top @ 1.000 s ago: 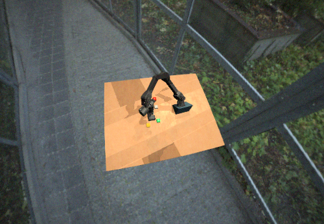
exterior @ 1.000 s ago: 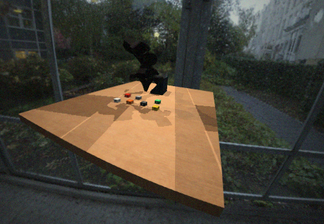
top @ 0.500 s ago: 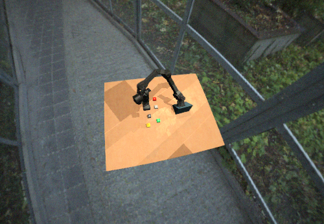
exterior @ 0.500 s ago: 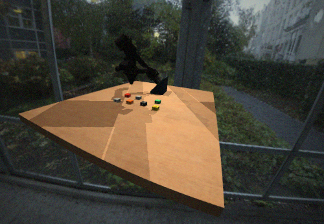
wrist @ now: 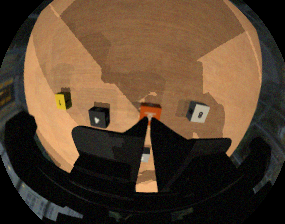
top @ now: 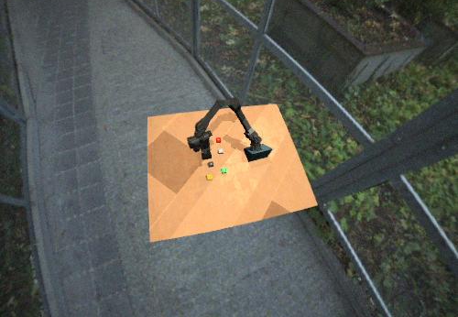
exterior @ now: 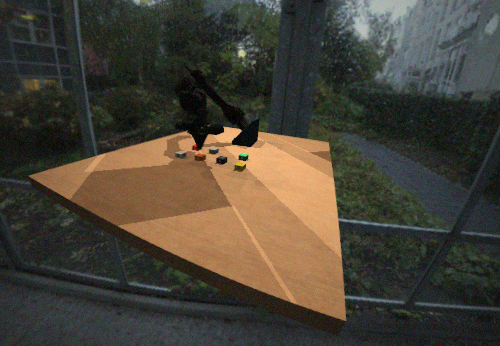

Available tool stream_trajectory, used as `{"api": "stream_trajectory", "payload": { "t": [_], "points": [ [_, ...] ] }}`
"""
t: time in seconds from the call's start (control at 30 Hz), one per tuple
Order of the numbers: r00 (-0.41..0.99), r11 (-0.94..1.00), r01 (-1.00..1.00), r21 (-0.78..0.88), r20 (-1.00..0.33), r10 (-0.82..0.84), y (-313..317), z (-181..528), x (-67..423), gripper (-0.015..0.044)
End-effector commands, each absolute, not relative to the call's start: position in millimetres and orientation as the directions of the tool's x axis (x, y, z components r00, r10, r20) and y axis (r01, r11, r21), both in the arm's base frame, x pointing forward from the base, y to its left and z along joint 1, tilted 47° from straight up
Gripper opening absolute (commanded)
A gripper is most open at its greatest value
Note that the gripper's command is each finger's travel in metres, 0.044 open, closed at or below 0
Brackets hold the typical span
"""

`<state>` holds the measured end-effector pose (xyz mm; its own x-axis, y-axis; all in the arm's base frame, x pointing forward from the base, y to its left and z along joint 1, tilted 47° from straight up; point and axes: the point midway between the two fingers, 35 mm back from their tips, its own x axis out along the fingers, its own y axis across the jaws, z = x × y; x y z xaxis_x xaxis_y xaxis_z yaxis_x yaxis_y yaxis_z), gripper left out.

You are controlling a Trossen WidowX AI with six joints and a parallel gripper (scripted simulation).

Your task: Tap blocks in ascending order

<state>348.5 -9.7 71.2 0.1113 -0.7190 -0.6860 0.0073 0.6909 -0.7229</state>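
Note:
Several small coloured blocks lie on the wooden table (top: 229, 211) (exterior: 200, 230) (wrist: 140, 30). My gripper (top: 204, 155) (exterior: 199, 145) (wrist: 149, 120) is shut, with nothing between the fingers. Its tips hover just over the orange block (exterior: 200, 156) (wrist: 150, 110). In the wrist view a black block (wrist: 98, 116) (exterior: 221, 159) (top: 211, 164) and a yellow block (wrist: 62, 100) (exterior: 240, 166) (top: 209, 177) lie to the left, and a pale block (wrist: 198, 112) (exterior: 180, 154) to the right. A red block (top: 218, 139) (exterior: 195, 146), a white block (top: 221, 151) (exterior: 213, 150) and a green block (top: 223, 170) (exterior: 243, 156) lie nearer the arm's base. The digits are too small to read.
The arm's dark base (top: 257, 152) (exterior: 246, 135) stands at the back of the table. The table edges drop off on all sides. A metal fence and greenery lie beyond.

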Motion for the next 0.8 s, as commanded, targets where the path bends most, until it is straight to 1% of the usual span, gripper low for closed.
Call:
{"api": "stream_trajectory", "payload": {
  "t": [0.0,0.77],
  "points": [
    [0.126,0.687,0.005,-0.727,-0.681,-0.721,-14,68,349,0.0020],
    [0.126,0.686,0.005,-0.728,-0.680,-0.722,-35,49,353,0.0020]
  ]
}}
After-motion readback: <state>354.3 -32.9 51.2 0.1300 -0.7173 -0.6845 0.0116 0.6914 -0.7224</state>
